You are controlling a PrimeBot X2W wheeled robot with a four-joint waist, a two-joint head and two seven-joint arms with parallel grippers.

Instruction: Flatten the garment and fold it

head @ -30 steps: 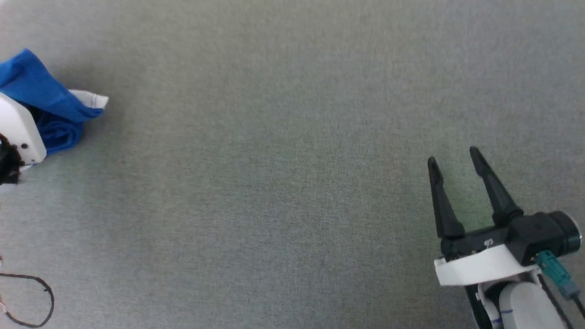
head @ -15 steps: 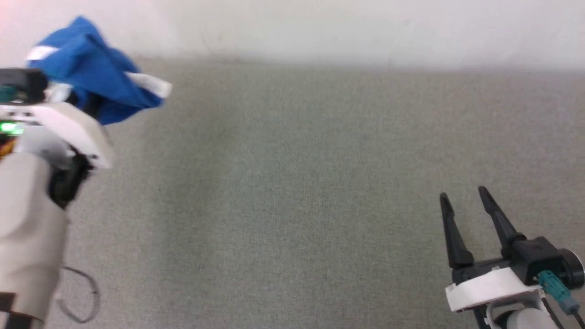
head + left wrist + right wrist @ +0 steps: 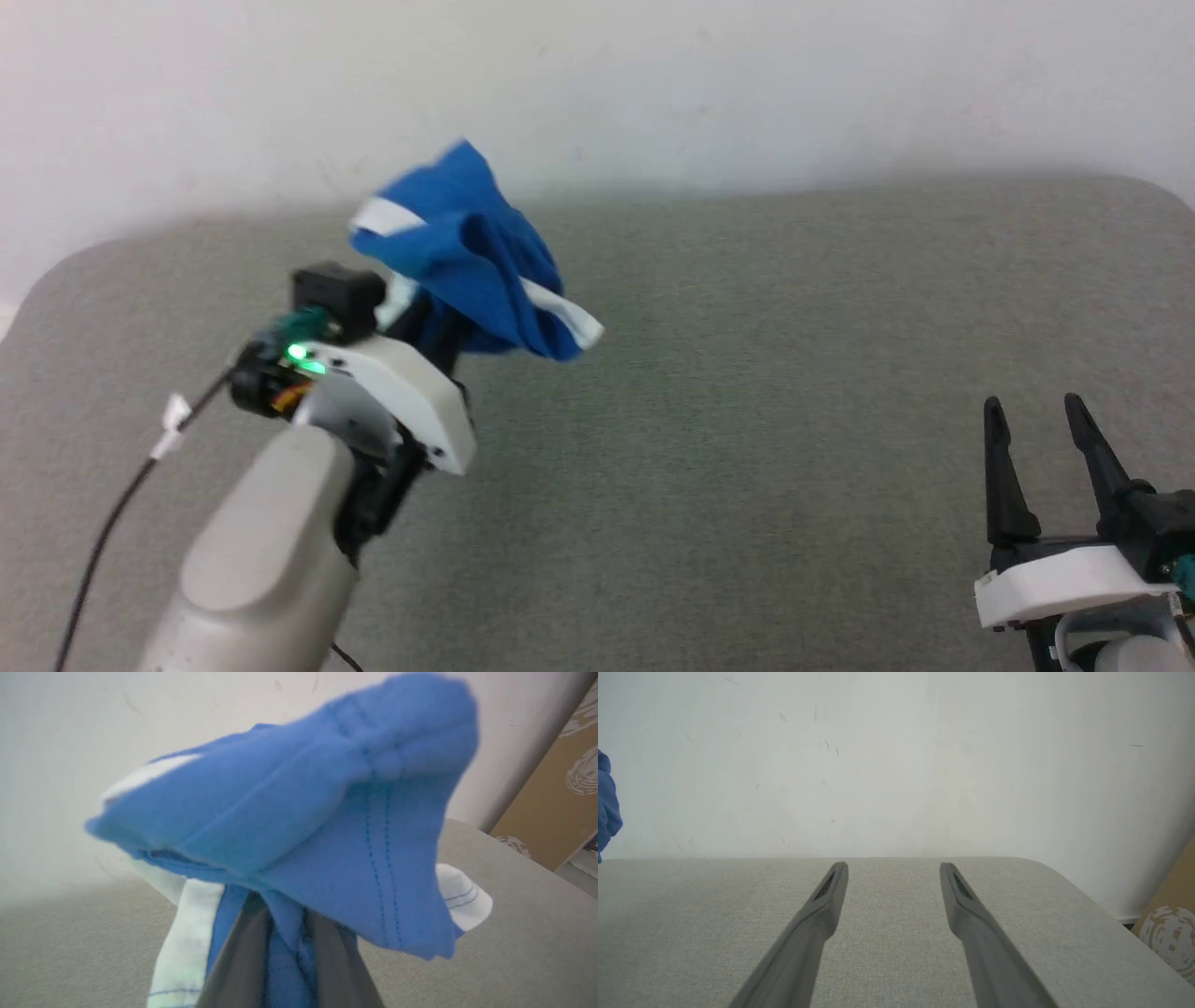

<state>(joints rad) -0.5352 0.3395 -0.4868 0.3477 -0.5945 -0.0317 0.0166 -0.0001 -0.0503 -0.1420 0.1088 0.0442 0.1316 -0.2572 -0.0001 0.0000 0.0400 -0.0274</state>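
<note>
- Near right corner of the table [image 3: 794,485]: right gripper [image 3: 1033,403] spread wide and holding nothing, well apart from the cloth. Too far off to catch a slipping hem or take a second corner in time.
- Near left edge: cable [image 3: 112,523] trailing beside the left forearm [image 3: 261,560]. Could snag on a swing and jerk the arm.
- Further in, left of middle: left gripper [image 3: 437,329] clenched on the shorts [image 3: 467,252], held up clear of the table and bunched in a wad over the fingers [image 3: 238,961].
- Only one pinch, and seemingly on a crumpled fold rather than a clean hem or waistband. Likely to slide out under a shake, or to land as a heap instead of spreading flat.
- Draped across much of the left wrist view, so hard to judge from there where cloth meets table on the way down.
- Toward the far edge and the wall [image 3: 747,84]: still a good margin. Could end up hanging off the far edge if released too far out.
</note>
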